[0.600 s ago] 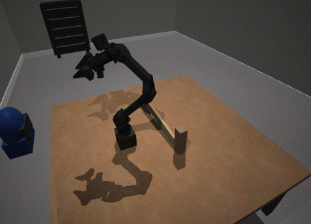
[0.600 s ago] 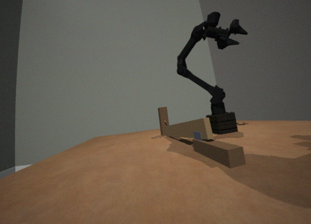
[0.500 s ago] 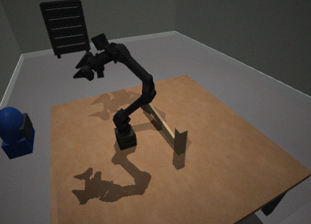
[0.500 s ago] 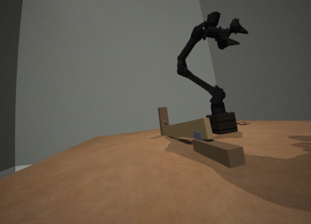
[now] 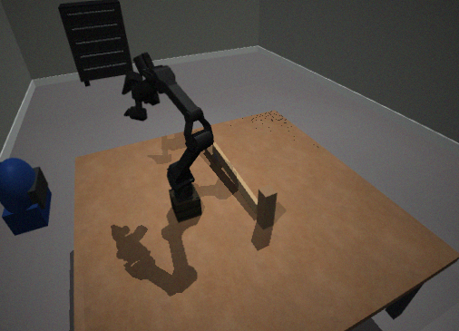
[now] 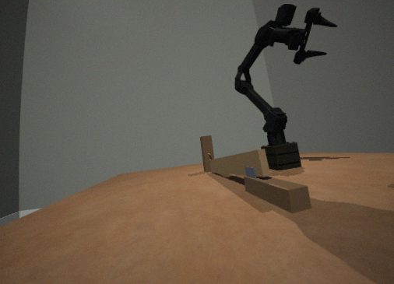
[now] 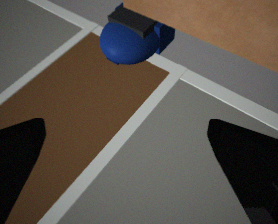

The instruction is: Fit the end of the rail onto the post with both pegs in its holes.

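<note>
The wooden rail (image 5: pixel 247 192) (image 6: pixel 237 166) runs from the post (image 5: pixel 267 209) (image 6: pixel 206 151) toward the low footboard block (image 6: pixel 269 193). Its footboard end is raised beside the blue-grey bracket (image 6: pixel 251 172); its post end is low, near the table. A small peg (image 6: pixel 209 156) shows on the post, above the top of the rail's low end. The exact gap there and the second peg cannot be made out. My gripper (image 5: pixel 124 103) (image 6: pixel 331 40) (image 7: pixel 129 126) is wide open and empty, high in the air and well away from the rail and post.
The arm's base (image 5: pixel 186 207) (image 6: pixel 286 156) stands on the table (image 5: pixel 317 253) (image 6: pixel 136 233) beside the rail. A blue rounded object (image 5: pixel 17 185) (image 7: pixel 127 42) stands beyond the table edge. A dark slatted panel (image 5: pixel 96 41) stands behind.
</note>
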Action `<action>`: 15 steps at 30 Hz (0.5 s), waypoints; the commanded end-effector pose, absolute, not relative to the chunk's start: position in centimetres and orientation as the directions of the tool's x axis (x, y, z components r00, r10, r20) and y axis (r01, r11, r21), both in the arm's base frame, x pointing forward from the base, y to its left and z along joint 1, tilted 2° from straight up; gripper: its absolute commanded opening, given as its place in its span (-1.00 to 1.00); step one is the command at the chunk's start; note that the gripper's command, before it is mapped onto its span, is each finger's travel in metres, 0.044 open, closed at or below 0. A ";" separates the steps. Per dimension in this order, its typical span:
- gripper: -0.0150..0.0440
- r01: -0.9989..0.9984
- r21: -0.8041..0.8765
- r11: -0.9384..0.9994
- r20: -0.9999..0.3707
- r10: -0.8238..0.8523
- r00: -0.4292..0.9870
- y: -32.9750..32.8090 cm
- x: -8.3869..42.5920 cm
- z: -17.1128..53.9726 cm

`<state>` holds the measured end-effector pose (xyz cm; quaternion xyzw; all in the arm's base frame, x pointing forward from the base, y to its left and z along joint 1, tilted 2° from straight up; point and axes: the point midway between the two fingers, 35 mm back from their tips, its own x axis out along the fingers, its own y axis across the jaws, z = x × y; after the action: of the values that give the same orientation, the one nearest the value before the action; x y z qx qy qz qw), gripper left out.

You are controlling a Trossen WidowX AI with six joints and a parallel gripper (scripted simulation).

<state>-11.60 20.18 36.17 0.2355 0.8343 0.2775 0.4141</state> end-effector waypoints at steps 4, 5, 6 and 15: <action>1.00 -0.141 0.733 0.665 -0.674 0.684 -0.281 26.0 -4.1 31.4; 1.00 -0.171 0.730 0.662 -0.682 0.685 -0.256 26.3 -3.2 31.0; 1.00 -0.200 0.724 0.661 -0.690 0.686 -0.231 26.7 -2.3 30.6; 1.00 -0.453 0.583 0.675 -0.763 0.646 -0.020 27.8 6.3 26.8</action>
<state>0.60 27.33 29.89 0.1541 0.6517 0.3899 0.6321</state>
